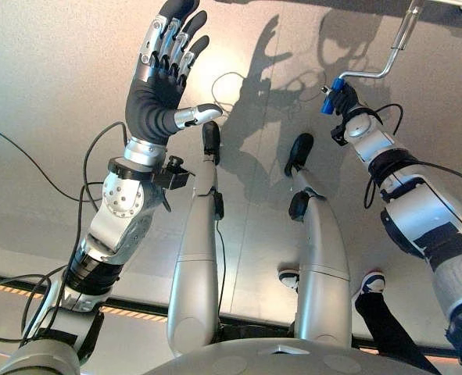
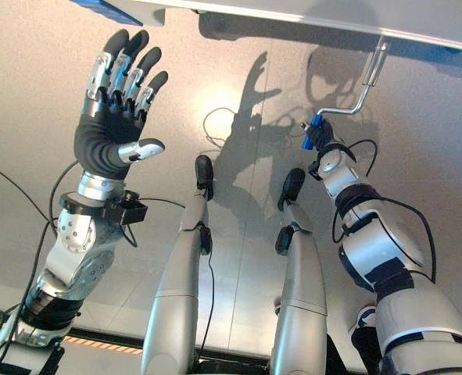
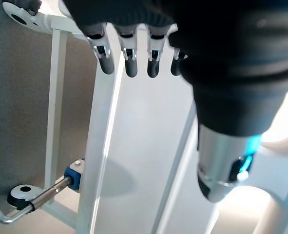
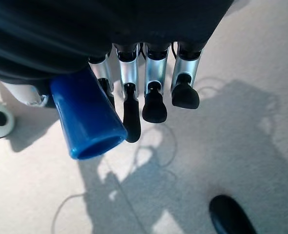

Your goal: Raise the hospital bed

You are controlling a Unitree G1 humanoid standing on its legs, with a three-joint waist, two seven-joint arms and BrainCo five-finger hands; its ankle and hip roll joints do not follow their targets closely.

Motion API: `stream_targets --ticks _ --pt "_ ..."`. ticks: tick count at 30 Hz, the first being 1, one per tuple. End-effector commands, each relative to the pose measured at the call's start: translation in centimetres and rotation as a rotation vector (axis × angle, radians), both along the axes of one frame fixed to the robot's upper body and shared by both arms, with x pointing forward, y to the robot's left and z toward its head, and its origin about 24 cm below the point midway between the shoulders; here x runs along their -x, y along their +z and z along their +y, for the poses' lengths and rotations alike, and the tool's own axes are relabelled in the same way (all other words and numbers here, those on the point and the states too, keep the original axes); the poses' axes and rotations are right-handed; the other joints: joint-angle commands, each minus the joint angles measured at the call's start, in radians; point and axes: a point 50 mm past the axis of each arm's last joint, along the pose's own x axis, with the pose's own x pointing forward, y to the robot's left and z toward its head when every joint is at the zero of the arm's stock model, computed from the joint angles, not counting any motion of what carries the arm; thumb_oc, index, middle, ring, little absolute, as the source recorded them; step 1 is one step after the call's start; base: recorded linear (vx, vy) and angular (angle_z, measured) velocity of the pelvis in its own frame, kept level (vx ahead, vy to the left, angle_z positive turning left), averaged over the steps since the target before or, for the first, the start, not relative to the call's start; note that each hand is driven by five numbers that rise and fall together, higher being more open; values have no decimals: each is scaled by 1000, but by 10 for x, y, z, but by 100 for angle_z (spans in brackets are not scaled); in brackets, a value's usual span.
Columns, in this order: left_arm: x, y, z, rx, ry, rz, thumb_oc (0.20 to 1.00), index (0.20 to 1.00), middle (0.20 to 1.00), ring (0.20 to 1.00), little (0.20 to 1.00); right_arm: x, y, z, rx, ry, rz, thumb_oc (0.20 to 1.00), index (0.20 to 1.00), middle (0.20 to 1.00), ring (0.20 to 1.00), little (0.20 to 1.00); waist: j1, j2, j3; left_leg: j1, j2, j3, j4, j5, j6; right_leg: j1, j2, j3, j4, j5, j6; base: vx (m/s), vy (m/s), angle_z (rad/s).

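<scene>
Cranking step: right hand [image 1: 346, 105] closed round the blue grip [image 4: 87, 119] of the bed crank [image 1: 387, 58], low under the bed frame [image 2: 309, 16].
Left hand [image 1: 164, 70] open, raised, idle; next move likely calls for turning the handle.

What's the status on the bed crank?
Right robot hand curled round the blue crank handle. Left robot hand open, raised, holding nothing. Nothing blocking the crank.
</scene>
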Motion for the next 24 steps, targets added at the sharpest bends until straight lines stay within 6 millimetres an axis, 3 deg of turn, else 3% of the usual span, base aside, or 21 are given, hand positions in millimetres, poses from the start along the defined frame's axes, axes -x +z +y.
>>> stream_targets --ticks 1,3,4,5,9,11,12,13,14,17,20,23,24 --pt "28 16 -6 38 -100 -142 1000 1000 1000 1000 1000 32 4 186 -65 716 -73 200 200 200 200 200 41 63 7 1 -59 17 81 -107 59 49 -28 0 -84 63 122 -11 11 -9" --pt "30 15 -4 28 -97 -146 1000 1000 1000 1000 1000 46 26 193 -210 806 -172 200 200 200 200 200 35 54 7 19 -57 21 58 -99 58 65 -27 2 -108 71 124 -5 25 -7" --pt "31 14 -2 20 -90 -150 1000 1000 1000 1000 1000 59 43 184 -377 865 -259 200 200 200 200 200 19 44 7 29 -55 26 50 -96 56 70 -28 6 -117 77 126 -2 28 -4" --pt "31 13 0 6 -73 -148 1000 1000 1000 1000 1000 67 53 173 -425 889 -324 200 200 200 200 200 3 33 7 34 -53 29 46 -95 54 76 -28 6 -123 78 126 1 26 -3" --pt "32 10 5 -51 -30 -156 1000 1000 1000 1000 1000 96 70 114 -637 891 -525 200 200 200 200 200 -51 1 7 55 -49 43 45 -97 51 95 -26 16 -138 88 129 0 0 0" --pt "33 9 6 -72 -27 -159 1000 1000 1000 1000 1000 101 67 89 -676 825 -578 200 200 200 200 200 -69 -10 7 67 -49 47 45 -99 51 107 -23 22 -150 94 130 0 0 0" --pt "33 9 6 -73 -29 -158 1000 1000 1000 1000 1000 102 66 88 -676 822 -577 200 200 200 200 200 -67 -10 7 69 -49 48 44 -100 51 110 -23 22 -150 94 130 0 0 0" --pt "35 8 11 -87 -17 -162 1000 1000 1000 1000 1000 108 65 56 -722 730 -649 200 200 200 200 200 -86 -22 7 86 -49 53 37 -101 49 129 -19 28 -173 100 132 0 0 0" --pt "35 8 11 -88 -19 -160 1000 1000 1000 1000 1000 108 65 55 -724 728 -648 200 200 200 200 200 -84 -22 7 88 -48 53 36 -101 49 131 -19 28 -174 101 132 0 0 0" --pt "39 6 21 -75 -26 -151 1000 1000 1000 1000 1000 127 59 -5 -834 523 -809 200 200 200 200 200 -121 -51 7 128 -45 64 17 -103 46 173 -13 37 -206 108 137 0 0 0" --pt "41 5 23 -72 -31 -140 1000 1000 1000 1000 1000 134 52 -21 -901 467 -850 200 200 200 200 200 -131 -62 7 142 -42 64 16 -105 46 185 -10 40 -210 111 137 0 0 0" --pt "45 3 30 -84 -7 -135 1000 1000 1000 1000 1000 141 23 -44 -1004 291 -863 200 200 200 200 200 -149 -80 7 172 -39 67 3 -107 42 220 -3 45 -237 114 137 -6 -26 -4" --pt "45 3 30 -84 -7 -133 1000 1000 1000 1000 1000 141 23 -44 -1004 290 -862 200 200 200 200 200 -149 -81 7 174 -39 67 2 -107 42 222 -3 45 -238 115 137 1 -54 -10"
